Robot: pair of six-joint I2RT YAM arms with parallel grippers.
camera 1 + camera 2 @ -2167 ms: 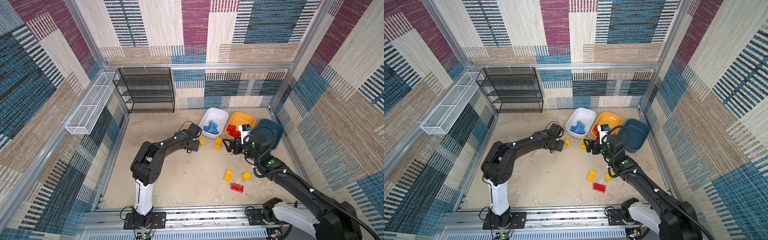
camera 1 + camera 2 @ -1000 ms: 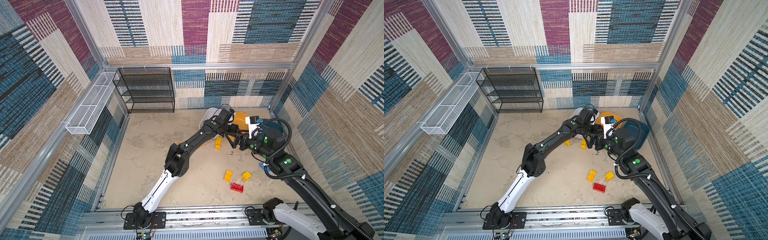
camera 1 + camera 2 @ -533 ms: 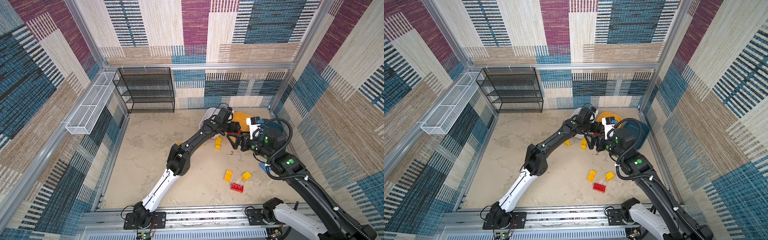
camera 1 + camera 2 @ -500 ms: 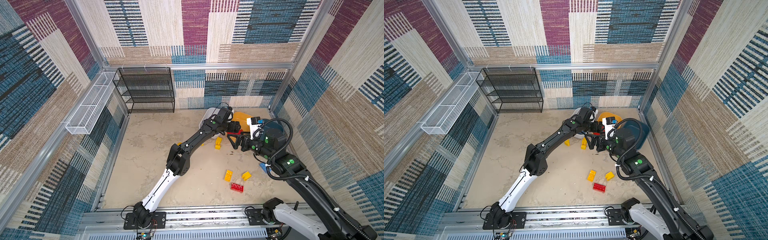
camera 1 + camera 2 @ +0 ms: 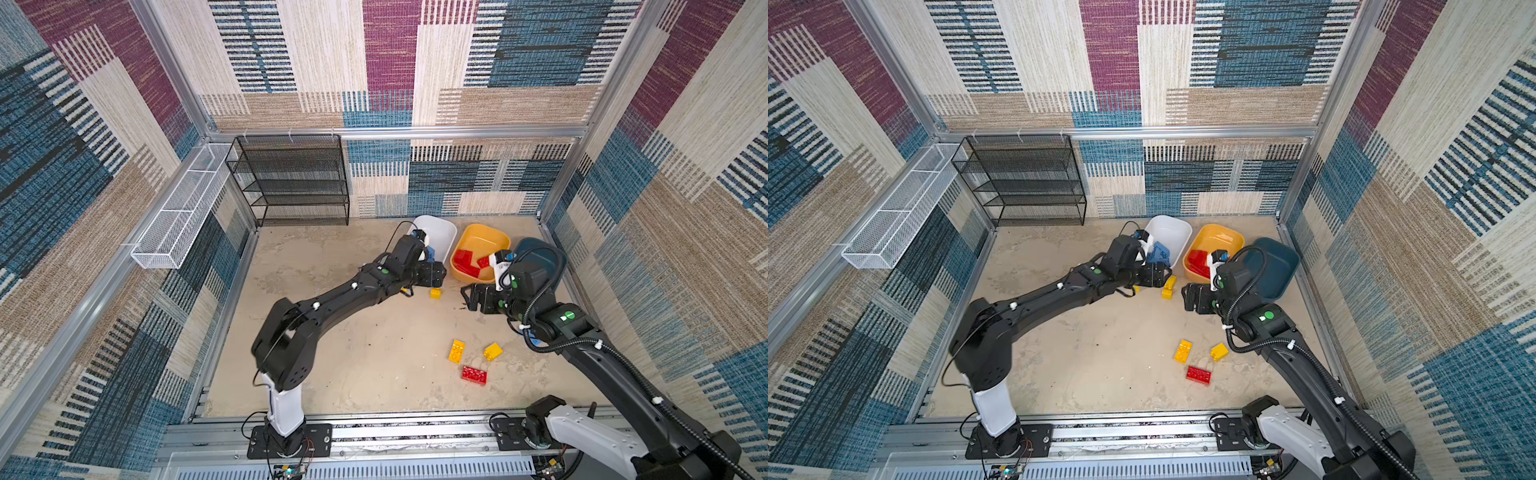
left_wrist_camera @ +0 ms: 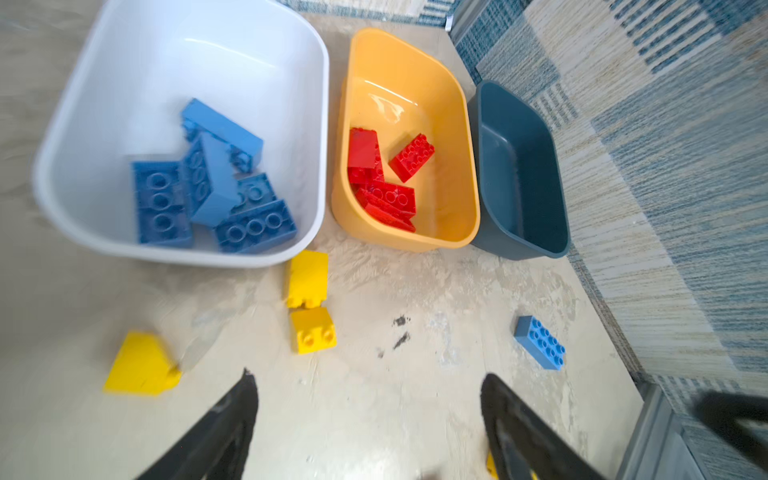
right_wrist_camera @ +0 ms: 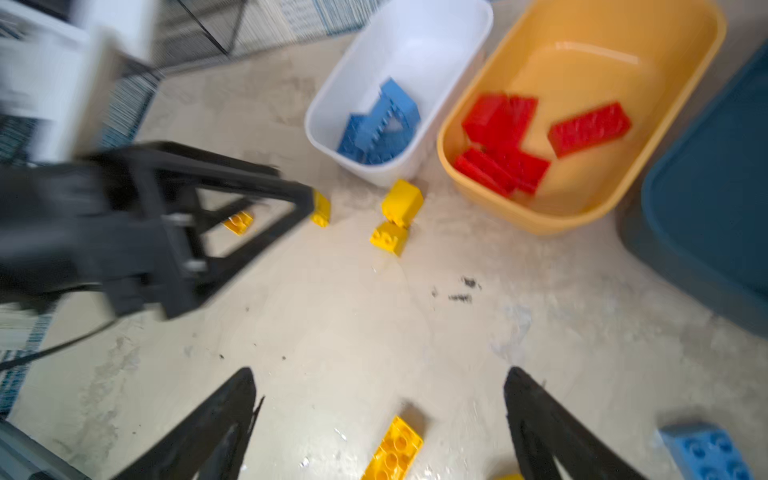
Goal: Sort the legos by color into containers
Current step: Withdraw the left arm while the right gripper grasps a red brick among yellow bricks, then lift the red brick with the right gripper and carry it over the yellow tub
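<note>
A: Jaws?
B: Spread wide on left gripper (image 6: pixel 368 380), over floor (image 6: pixel 395 415) just beside white tub (image 6: pixel 316 124). Same on right gripper (image 7: pixel 379 374), nothing pinched.
A: Bricks?
B: In white tub: blue bricks (image 6: pixel 208 187). In orange tub (image 6: pixel 465 137): red bricks (image 6: pixel 386 178). Next to it, teal tub (image 6: pixel 519 174). Loose on floor: yellow bricks (image 6: pixel 307 278) just beside white tub and mid-floor by red brick (image 5: pixel 473 374); blue brick (image 6: pixel 539 341) near teal tub.
</note>
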